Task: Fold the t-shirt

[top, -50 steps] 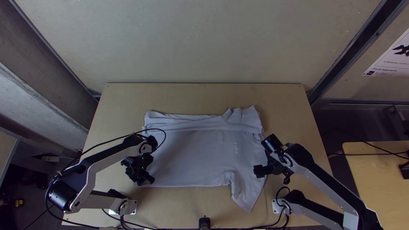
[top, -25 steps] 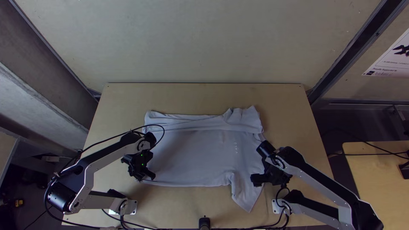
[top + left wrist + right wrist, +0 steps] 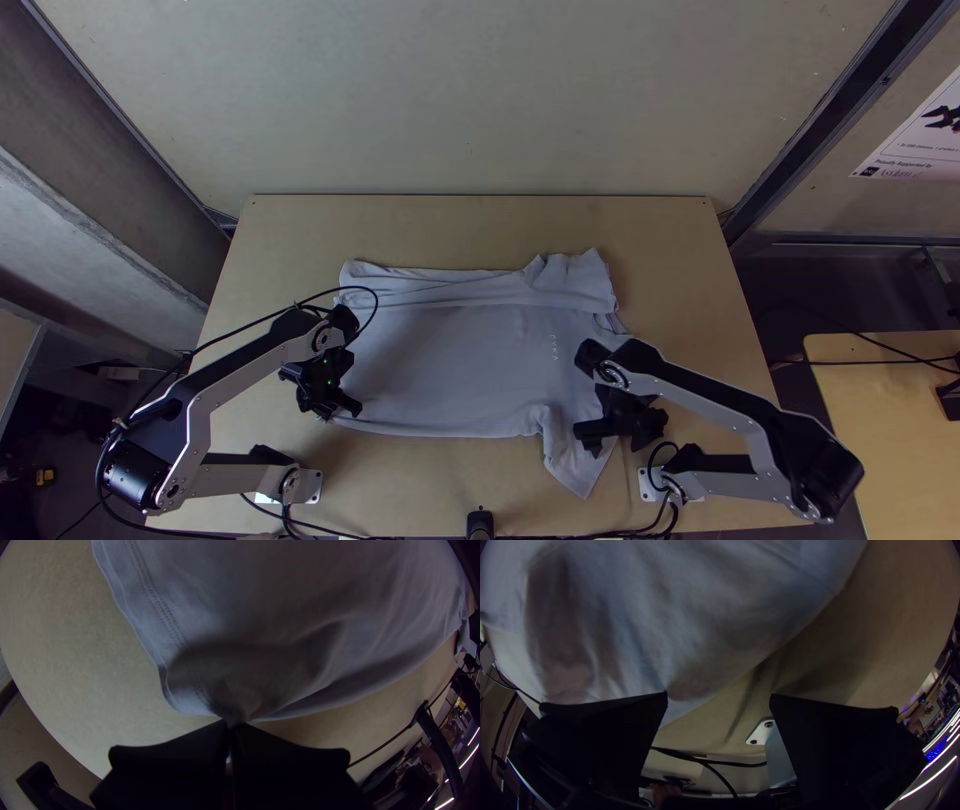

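Note:
In the top view the pale t-shirt (image 3: 460, 360) lies across the table, its far side folded over in a band and its near right part hanging down as a pointed flap. At the shirt's near left corner is my left gripper (image 3: 350, 408). The left wrist view has the left gripper (image 3: 231, 724) shut on a gathered bit of the shirt (image 3: 280, 615) beside a stitched hem. My right gripper (image 3: 590, 440) is over the flap at the near right. In the right wrist view the right gripper (image 3: 719, 695) stands open, the shirt's edge (image 3: 700, 640) lying past its fingers.
Bare wooden table (image 3: 480, 225) lies beyond the shirt and along both sides. The right arm's base plate (image 3: 650, 484) and black cables (image 3: 620, 532) are at the table's near edge, with a small black post (image 3: 480, 523) at the middle.
My right gripper has moved toward the near edge, over the flap. The left gripper has shifted slightly, and the shirt's near left corner has moved slightly with it.

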You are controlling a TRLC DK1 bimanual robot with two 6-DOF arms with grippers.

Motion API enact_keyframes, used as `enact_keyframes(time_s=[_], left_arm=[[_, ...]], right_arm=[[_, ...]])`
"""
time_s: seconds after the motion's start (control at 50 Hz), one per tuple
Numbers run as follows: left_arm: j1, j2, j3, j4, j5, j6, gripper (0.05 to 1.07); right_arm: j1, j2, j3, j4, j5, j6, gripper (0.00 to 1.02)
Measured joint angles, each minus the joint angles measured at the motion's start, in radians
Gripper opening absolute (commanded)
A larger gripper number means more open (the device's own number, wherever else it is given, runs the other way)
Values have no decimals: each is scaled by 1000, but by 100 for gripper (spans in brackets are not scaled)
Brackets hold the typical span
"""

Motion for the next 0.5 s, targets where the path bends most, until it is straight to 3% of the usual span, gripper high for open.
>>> enact_keyframes(time_s=[0.14, 0.3, 0.5], left_arm=[[6, -22, 0, 0, 0, 0, 8], [24, -36, 0, 0, 0, 1, 8], [43, -55, -4, 0, 0, 11, 8]], right_arm=[[27, 72, 28, 1, -14, 0, 68], [92, 85, 52, 35, -14, 1, 2], [132, 66, 92, 93, 25, 12, 3]])
